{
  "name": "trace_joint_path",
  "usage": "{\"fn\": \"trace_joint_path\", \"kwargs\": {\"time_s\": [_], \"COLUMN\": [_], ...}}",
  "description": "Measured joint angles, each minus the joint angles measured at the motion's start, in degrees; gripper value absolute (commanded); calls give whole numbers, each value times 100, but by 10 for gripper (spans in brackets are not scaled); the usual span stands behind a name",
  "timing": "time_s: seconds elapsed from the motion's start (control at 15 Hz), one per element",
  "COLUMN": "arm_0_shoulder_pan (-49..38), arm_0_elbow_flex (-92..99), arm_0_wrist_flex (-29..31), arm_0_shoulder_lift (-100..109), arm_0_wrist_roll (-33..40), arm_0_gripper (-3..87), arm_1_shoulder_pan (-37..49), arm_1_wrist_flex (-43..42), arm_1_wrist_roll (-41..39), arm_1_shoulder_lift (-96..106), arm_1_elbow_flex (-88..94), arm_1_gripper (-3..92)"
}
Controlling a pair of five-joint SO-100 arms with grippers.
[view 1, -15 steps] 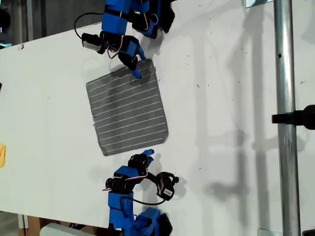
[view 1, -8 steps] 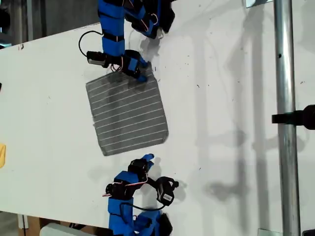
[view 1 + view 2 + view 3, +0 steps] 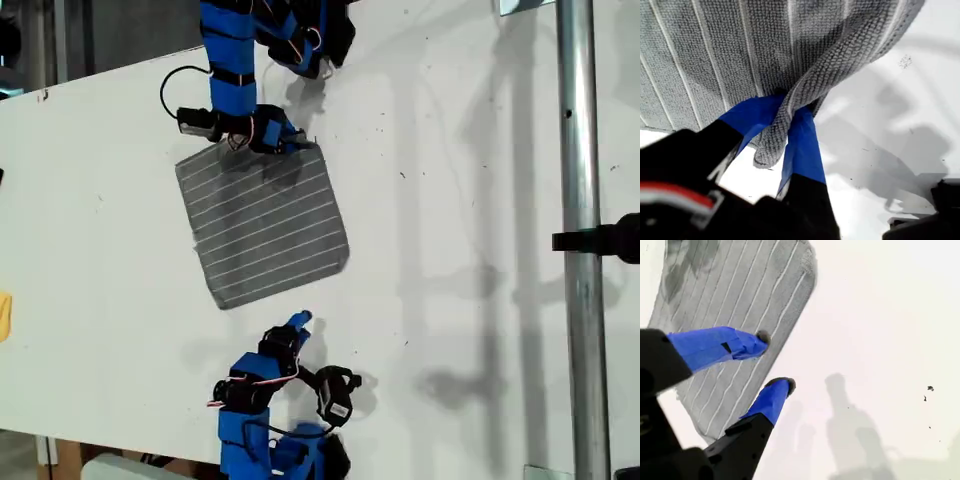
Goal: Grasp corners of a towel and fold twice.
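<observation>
The towel [image 3: 262, 225] is dark grey with thin white stripes and lies mostly flat on the white table [image 3: 460, 200]. My first gripper [image 3: 283, 140] is at the towel's top edge in the exterior view, near its upper right corner [image 3: 318, 150]. The first wrist view shows my first gripper [image 3: 783, 119] shut on a bunched fold of the towel [image 3: 765, 50]. My second gripper [image 3: 296, 325] hovers open just off the towel's lower edge in the exterior view. In the second wrist view its blue fingers [image 3: 720, 347] are spread over the towel [image 3: 735, 285], holding nothing.
A metal pole [image 3: 580, 300] with a black clamp [image 3: 600, 240] runs down the exterior view's right side. A yellow object [image 3: 4, 315] sits at that view's left edge. Bare table lies between the towel and the pole.
My first gripper dropped onto the towel's top edge and shut on it. The towel slid slightly to the exterior view's right. My second gripper drew back a little from the towel's lower edge.
</observation>
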Motion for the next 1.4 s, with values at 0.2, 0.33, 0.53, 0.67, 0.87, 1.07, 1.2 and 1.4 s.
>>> {"fn": "trace_joint_path", "kwargs": {"time_s": [0.2,0.33,0.53,0.67,0.87,1.07,1.2,1.4], "arm_0_shoulder_pan": [-79,-105,-132,-114,-105,-9,176,343], "arm_0_elbow_flex": [-1116,-2391,-3964,-5010,-5256,-5256,-5256,-5256], "arm_0_wrist_flex": [88,510,932,976,940,932,888,879], "arm_0_shoulder_lift": [-861,-1723,-3138,-4104,-4860,-5317,-5704,-5897], "arm_0_wrist_roll": [949,1775,2461,2496,2373,2320,2109,1951], "arm_0_gripper": [255,250,247,249,244,249,258,260], "arm_1_shoulder_pan": [-9,-18,-18,-18,-35,-70,-123,-316], "arm_1_wrist_flex": [-26,-53,-53,-53,-53,-53,-70,-44], "arm_1_wrist_roll": [9,0,-9,-9,-9,-18,-18,-18], "arm_1_shoulder_lift": [0,0,0,0,0,0,0,-18], "arm_1_elbow_flex": [0,0,0,0,0,0,0,-44], "arm_1_gripper": [-3,-3,-3,-3,-3,-3,-3,-3]}}
